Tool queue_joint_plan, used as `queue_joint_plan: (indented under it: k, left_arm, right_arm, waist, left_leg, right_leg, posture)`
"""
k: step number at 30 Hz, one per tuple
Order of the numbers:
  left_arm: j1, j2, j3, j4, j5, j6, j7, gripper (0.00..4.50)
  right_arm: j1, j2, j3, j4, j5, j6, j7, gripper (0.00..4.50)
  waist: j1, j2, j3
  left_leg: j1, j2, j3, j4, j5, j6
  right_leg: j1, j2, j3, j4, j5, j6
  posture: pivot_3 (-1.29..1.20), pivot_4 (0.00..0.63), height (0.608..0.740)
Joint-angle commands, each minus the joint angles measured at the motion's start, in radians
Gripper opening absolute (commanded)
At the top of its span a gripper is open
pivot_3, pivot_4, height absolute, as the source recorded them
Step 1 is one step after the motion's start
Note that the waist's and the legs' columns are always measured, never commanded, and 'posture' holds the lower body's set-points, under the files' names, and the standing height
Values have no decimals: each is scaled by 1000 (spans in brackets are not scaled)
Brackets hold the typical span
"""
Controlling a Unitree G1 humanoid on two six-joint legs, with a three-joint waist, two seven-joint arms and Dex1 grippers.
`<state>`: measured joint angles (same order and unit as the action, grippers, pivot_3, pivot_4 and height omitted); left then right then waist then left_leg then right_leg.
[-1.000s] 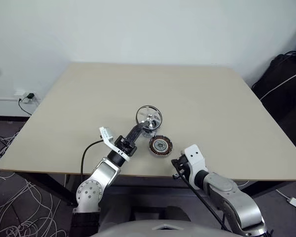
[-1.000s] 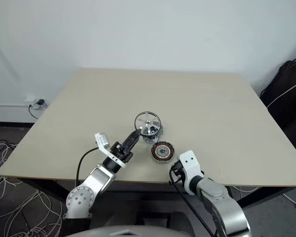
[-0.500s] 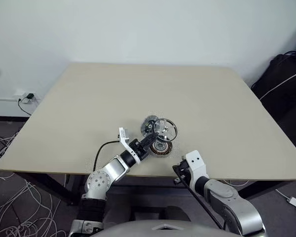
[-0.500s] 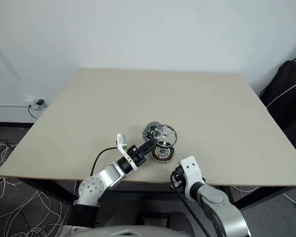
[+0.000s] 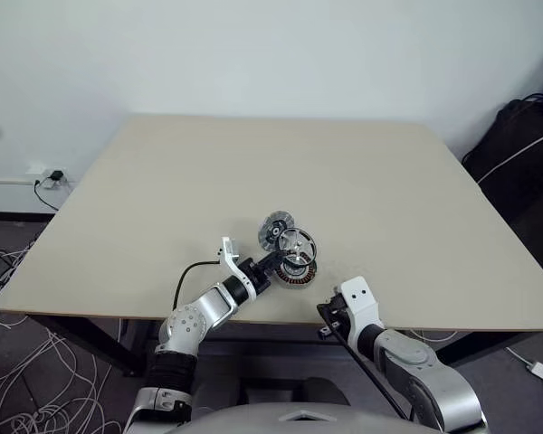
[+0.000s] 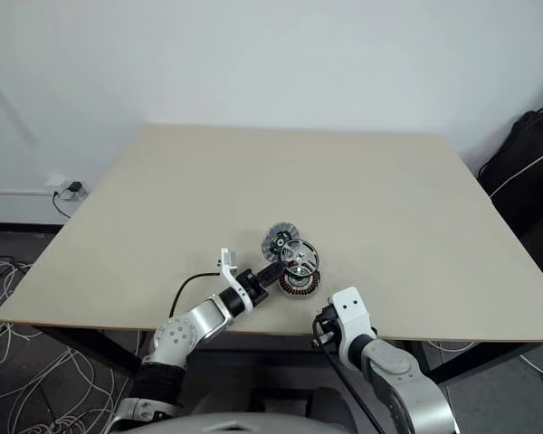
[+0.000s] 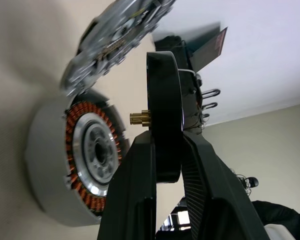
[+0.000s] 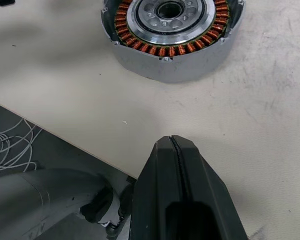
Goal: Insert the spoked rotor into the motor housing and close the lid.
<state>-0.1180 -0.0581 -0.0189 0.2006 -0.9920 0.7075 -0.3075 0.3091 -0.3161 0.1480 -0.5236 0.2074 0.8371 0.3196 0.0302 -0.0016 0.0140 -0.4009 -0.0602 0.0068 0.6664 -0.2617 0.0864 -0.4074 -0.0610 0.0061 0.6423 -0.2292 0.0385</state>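
Left gripper [image 5: 278, 260] pinches the spoked rotor [image 5: 296, 245] by its rim, edge-on between the two black fingers [image 7: 140, 165] in the left wrist view. A second ago the rotor was held higher, over the far side of the silver disc; now it has come down and toward the near table edge, so it hangs tilted directly over the motor housing [image 6: 299, 282]. The brass shaft tip [image 7: 139, 118] points at the housing's centre hole and is close to it but not yet in; a gap shows between them.

The housing sits flat on the table [image 5: 163, 181] near the front edge, copper windings up, untouched. The silver disc, probably the lid [image 5: 275, 231], lies just beyond the housing, now uncovered since the rotor left it.

Right gripper [image 8: 176, 150] has its fingers pressed together, holds nothing, and has stayed parked at the table edge just short of the housing.

So the carry is done and insertion is about to start. The rotor looks tilted, so it likely needs levelling and the shaft lined up with the hole before lowering. Lid not yet picked up.
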Motion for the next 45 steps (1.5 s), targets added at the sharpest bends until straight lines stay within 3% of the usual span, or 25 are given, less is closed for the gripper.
queue_joint_plan:
  k: [1,19,31,37,45]
  left_arm:
    - [-28,-117,-8,-1,-2,2,-15,465]
    - [-17,-120,-12,10,5,62,-1,465]
    - [-4,-105,1,-30,9,45,-6,4386]
    - [36,-92,-4,-129,13,36,16,4471]
    - [76,-58,-24,-202,97,-4,46,4471]
  right_arm:
    - [-7,1,-15,-47,8,-20,-7,0]
    - [-8,-1,-9,-46,9,-24,-12,0]
    - [-12,0,-10,-44,9,-26,-13,0]
    - [-15,0,-8,-43,10,-25,-11,0]
    - [-34,0,0,-34,8,-25,-10,0]
  waist:
    - [0,0,0]
    - [0,0,0]
    - [0,0,0]
    - [-3,1,0]
    - [1,1,0]
  left_leg:
    - [0,0,0,0,0,0]
    - [0,0,0,0,0,0]
    - [0,0,0,0,0,0]
    - [0,0,0,0,0,0]
    - [-2,0,0,0,0,1]
  right_leg:
    - [0,0,0,0,0,0]
    - [0,0,0,0,0,0]
    - [1,-1,0,0,0,2]
    - [0,-1,0,0,-1,6]
    - [-2,-1,0,-1,0,1]
  posture:
    - [0,0,740]
    - [0,0,740]
    - [0,0,740]
    - [0,0,740]
    - [0,0,740]
